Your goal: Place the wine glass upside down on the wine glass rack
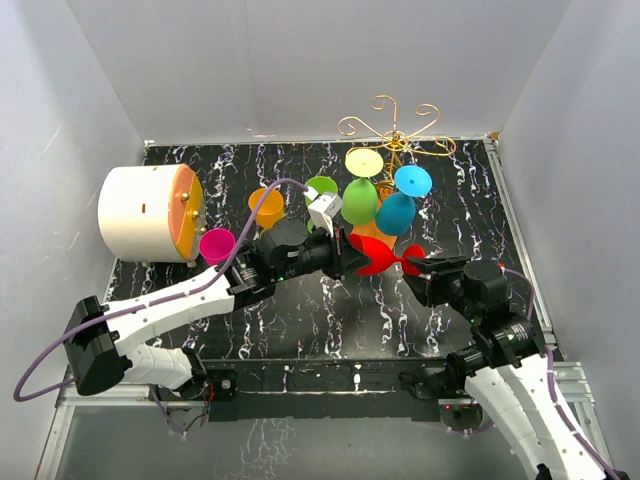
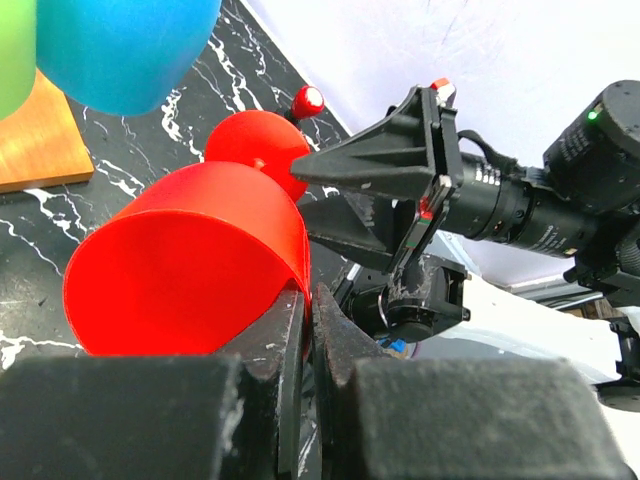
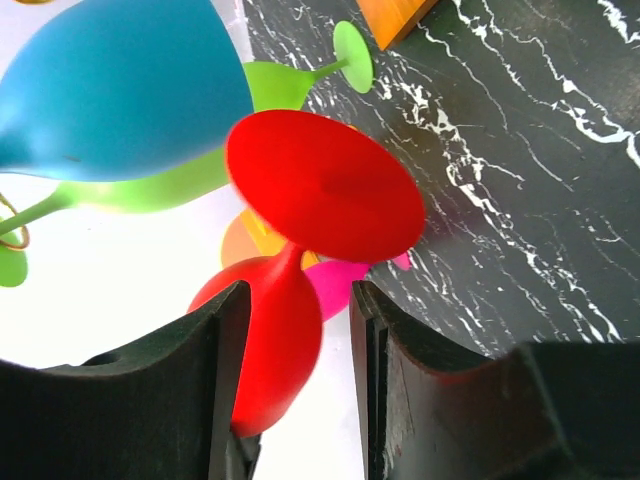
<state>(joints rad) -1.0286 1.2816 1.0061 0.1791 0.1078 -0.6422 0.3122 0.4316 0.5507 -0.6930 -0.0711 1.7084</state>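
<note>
The left gripper's (image 2: 308, 310) fingers (image 2: 275, 350) are pinched tight on the rim wall of the red wine glass (image 2: 190, 260), one pad inside the bowl and one outside. The glass lies on its side in the air, not inverted. Its long axis runs roughly level along the desk's (image 1: 300, 320) width, with the open mouth facing the left arm and the flat foot facing the right arm. The right gripper (image 3: 300, 290) meets it from the foot end with its jaws part open. They sit astride the narrowing of the bowl toward the stem, and the foot disc stands just past the tips. A strip of gap shows beside one pad; whether the other pad touches cannot be told. The glass hangs over the middle of the desk, just in front of the wine glass rack (image 1: 393, 125). The rack's gold scrolls rise near the far edge, and its orange-brown base (image 2: 30, 140) lies close under the hung glasses. A blue glass (image 1: 396, 212) and a green glass (image 1: 360, 203) hang bowl-down very near the red one, leaving little room there. Dark marbled desk shows between the glass and the near edge. At the left edge sits a white drum (image 1: 150, 212), with a magenta cup (image 1: 216, 245) and an orange cup (image 1: 267, 207) beside it.
</note>
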